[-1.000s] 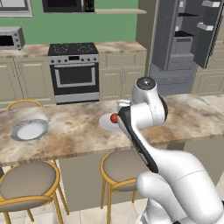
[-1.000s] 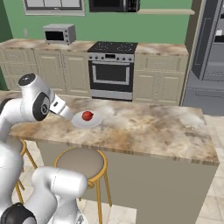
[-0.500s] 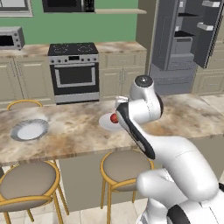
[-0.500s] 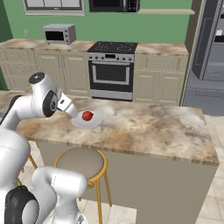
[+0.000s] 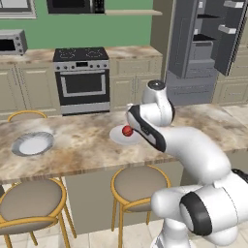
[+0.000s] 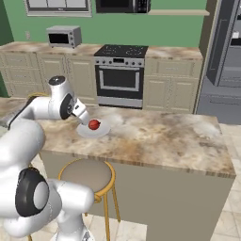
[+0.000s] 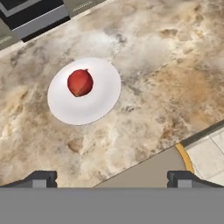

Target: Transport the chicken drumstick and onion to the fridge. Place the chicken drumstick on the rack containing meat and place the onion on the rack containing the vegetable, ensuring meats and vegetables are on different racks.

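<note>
Writing: none legible on anything here. Onion (image 7: 80,82) ahead of the hand (image 7: 112,177) and left of its centre line, resting on a small white plate (image 7: 98,105) on the marbled table (image 7: 175,78). Nearly round, so no clear long axis; small pointed tip toward the far side of the plate, away from the hand. Hand held above the table edge, well apart from the onion, fingertips (image 7: 41,177) spread wide with nothing between them. Seen from the left base camera, onion (image 5: 127,131) just beside the arm's dark wrist, fridge (image 5: 203,46) far beyond to the right, doors swung open. From the right base camera, onion (image 6: 94,124) on the plate (image 6: 101,132) just past the hand.
</note>
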### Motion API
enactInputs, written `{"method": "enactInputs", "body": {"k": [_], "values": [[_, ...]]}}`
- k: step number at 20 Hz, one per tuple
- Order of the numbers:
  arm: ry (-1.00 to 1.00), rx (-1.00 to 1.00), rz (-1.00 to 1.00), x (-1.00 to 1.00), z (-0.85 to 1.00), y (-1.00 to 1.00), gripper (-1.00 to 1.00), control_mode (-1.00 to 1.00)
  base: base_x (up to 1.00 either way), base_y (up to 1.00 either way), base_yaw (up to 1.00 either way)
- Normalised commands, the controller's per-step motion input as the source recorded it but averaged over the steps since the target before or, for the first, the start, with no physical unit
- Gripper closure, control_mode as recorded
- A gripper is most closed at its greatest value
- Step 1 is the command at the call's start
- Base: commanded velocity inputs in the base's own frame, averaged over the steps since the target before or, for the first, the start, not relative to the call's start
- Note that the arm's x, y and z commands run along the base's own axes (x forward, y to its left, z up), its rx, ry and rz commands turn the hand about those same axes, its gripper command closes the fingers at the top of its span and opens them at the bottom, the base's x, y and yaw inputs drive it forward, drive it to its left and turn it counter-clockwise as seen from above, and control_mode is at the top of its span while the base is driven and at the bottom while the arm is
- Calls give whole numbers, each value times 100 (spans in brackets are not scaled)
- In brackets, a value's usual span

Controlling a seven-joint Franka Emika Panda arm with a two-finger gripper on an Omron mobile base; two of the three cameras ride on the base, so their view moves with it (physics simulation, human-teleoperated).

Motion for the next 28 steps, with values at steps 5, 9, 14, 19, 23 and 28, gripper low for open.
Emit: {"method": "enactInputs", "body": {"k": [5,9,14,19,23,28], "values": [[21,3,0,46,-34,0,-100,-100,0,0,0],[15,3,0,48,-28,0,-100,-100,0,0,0],[3,0,0,46,-22,0,-100,-100,0,0,0],[7,2,0,27,-30,2,-100,-100,0,0,0],[7,2,0,8,-35,4,-100,-100,0,0,0],[2,0,0,26,-29,5,-100,-100,0,0,0]]}}
